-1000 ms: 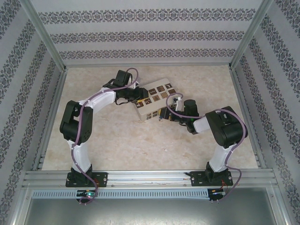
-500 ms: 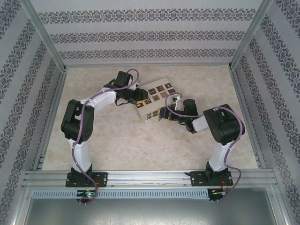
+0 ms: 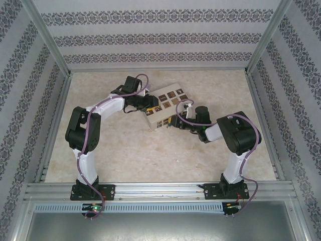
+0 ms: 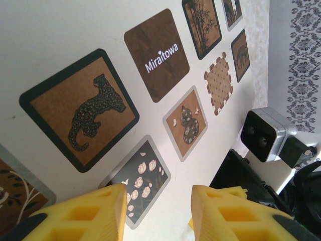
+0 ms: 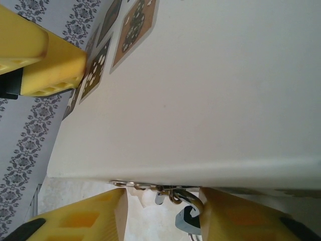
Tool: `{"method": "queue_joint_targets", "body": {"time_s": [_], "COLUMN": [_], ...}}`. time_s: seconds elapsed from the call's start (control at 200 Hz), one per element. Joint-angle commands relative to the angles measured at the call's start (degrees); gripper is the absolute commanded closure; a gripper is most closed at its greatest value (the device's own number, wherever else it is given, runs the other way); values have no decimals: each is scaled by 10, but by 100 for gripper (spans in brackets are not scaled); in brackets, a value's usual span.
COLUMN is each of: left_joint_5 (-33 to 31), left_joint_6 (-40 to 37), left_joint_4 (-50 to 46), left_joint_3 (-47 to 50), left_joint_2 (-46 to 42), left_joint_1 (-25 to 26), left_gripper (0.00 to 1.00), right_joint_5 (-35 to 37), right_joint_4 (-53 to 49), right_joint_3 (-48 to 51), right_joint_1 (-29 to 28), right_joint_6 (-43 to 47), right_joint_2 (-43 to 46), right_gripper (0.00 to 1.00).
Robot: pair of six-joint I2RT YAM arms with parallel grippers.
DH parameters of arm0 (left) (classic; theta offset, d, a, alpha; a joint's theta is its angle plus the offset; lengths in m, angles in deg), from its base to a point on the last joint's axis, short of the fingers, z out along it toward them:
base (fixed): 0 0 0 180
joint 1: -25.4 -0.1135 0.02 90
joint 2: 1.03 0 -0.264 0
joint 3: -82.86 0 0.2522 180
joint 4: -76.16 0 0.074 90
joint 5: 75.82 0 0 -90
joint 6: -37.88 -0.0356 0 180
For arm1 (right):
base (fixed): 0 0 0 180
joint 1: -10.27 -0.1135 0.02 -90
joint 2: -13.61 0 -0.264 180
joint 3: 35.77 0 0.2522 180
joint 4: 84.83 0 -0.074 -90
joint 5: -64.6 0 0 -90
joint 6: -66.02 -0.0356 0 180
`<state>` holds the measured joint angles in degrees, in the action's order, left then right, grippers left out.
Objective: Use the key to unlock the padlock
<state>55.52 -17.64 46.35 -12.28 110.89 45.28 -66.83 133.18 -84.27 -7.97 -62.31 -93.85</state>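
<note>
Padlock [image 5: 186,220] hangs at the box's [image 5: 200,90] edge, right inside the spread-apart right gripper [image 5: 163,213], so that arm's nearer; left gripper's [image 4: 158,216] spread too, above the box.

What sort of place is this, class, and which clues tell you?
Probably a robot test cell, not a home: left arm and right arm bolted to a metal rail, patterned wall panels boxing in the tabletop.
</note>
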Motion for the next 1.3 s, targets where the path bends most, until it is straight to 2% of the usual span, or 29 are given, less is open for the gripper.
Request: {"method": "queue_joint_targets", "body": {"time_s": [0.0, 0.365, 0.705, 0.839, 1.294], "left_joint_5": [-9, -10, -11, -14, -15], "left_joint_6": [-13, -17, -16, -14, -3], "left_joint_4": [-23, -28, -28, -28, -11], "left_joint_3": [1, -2, -1, 7, 55], "left_joint_2": [24, 23, 23, 19, 0], "left_joint_1": [6, 6, 6, 5, 12], "left_gripper": [62, 62, 62, 62, 62], "right_joint_5": [-22, -16, -8, 0, 50], "right_joint_4": [31, 28, 19, 23, 125], "right_joint_3": [5, 6, 13, 19, 65], "right_joint_1": [-6, -5, -4, -2, 14], "right_joint_6": [6, 7, 11, 8, -69], "right_joint_2": [4, 7, 11, 15, 19], "right_gripper": [62, 77, 96, 100, 100]}}
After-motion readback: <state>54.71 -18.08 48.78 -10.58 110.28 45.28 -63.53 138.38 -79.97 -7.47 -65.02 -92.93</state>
